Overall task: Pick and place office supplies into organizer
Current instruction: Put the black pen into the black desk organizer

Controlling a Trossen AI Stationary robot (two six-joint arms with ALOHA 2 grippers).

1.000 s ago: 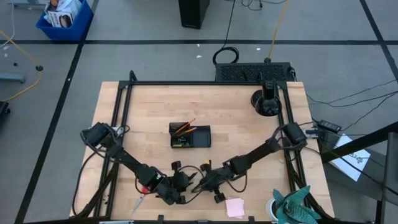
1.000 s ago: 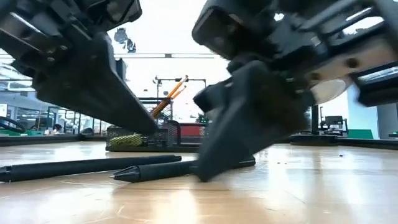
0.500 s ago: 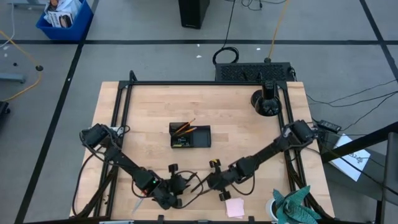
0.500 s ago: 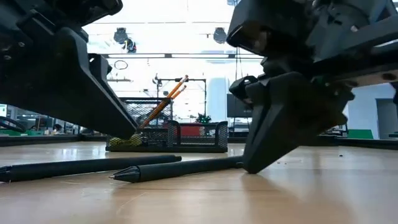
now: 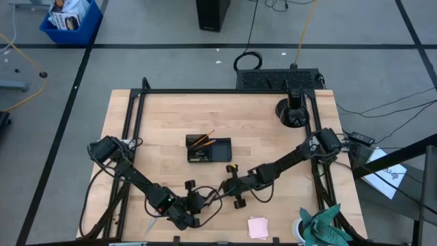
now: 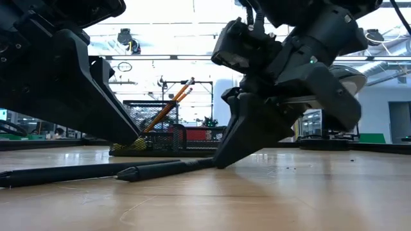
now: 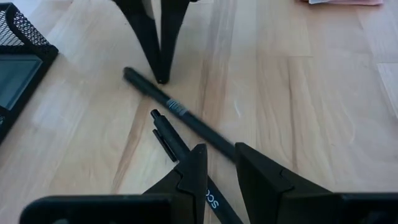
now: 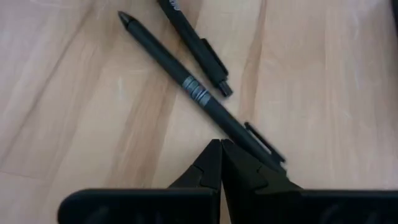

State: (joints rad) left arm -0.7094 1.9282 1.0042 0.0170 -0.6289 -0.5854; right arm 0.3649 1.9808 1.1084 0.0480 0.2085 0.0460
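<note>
My right gripper (image 8: 221, 149) – pressed together, tips at a black pen (image 8: 186, 84) – light, stiff, slippery; I'd pinch it mid-barrel

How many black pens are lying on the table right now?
2. One pen lies with its clip end at the tips of the shut right gripper. The other pen lies alongside it, running under the left gripper. Others may be hidden beneath the arms.
</note>
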